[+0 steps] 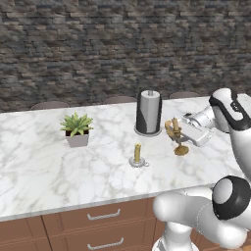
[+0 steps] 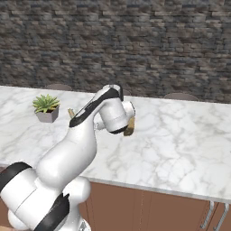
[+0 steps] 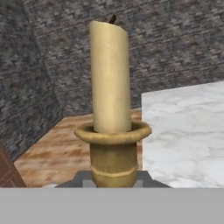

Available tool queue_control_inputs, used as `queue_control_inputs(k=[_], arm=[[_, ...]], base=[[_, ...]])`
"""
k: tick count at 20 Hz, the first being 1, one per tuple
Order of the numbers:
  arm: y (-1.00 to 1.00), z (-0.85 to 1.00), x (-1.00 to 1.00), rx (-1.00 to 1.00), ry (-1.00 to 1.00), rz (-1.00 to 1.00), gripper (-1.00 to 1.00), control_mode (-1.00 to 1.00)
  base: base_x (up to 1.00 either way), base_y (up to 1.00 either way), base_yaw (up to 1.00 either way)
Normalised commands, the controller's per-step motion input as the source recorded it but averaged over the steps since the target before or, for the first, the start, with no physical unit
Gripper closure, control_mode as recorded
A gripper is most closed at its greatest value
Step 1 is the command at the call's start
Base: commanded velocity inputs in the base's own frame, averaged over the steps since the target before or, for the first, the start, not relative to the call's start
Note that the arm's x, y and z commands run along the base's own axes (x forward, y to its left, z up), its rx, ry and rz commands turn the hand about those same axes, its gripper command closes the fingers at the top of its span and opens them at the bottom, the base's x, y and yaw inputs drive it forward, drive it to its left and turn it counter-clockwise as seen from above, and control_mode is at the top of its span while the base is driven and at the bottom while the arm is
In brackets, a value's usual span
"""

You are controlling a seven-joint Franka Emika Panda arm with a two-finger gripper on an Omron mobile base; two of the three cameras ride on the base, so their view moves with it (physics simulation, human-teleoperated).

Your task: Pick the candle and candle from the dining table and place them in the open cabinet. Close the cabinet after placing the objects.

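Note:
My gripper (image 1: 177, 132) is shut on the tall brass candlestick with its yellow candle (image 1: 175, 125), at the right of the dining table (image 1: 39, 166). The stick's round foot (image 1: 181, 150) hangs at or just above the marble; I cannot tell if it touches. The hand view shows this candle (image 3: 110, 78) upright and very close in its brass cup (image 3: 113, 148). A bit of the brass (image 2: 130, 126) peeks out behind the hand. The stubby candle in its silver dish (image 1: 138, 156) stands on the marble to the gripper's left, apart from it. The cabinet is out of view.
A steel paper-towel stand (image 1: 148, 112) stands just left of the gripper, behind the stubby candle. A potted green plant (image 1: 77, 128) sits further left. Chair backs (image 1: 49, 104) line the table's far edge before a brick wall. Brown drawers (image 1: 103, 215) run under the near edge.

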Motion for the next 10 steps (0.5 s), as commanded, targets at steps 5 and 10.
queue_control_inputs(k=[5,10], arm=[[0.01,0.27,-0.19,0.00,-0.13,0.00,1.00,-1.00],[0.02,0.28,-0.17,0.01,-0.13,-0.01,1.00,-1.00]], base=[[0.00,0.00,0.00],[0.00,0.00,0.00]])
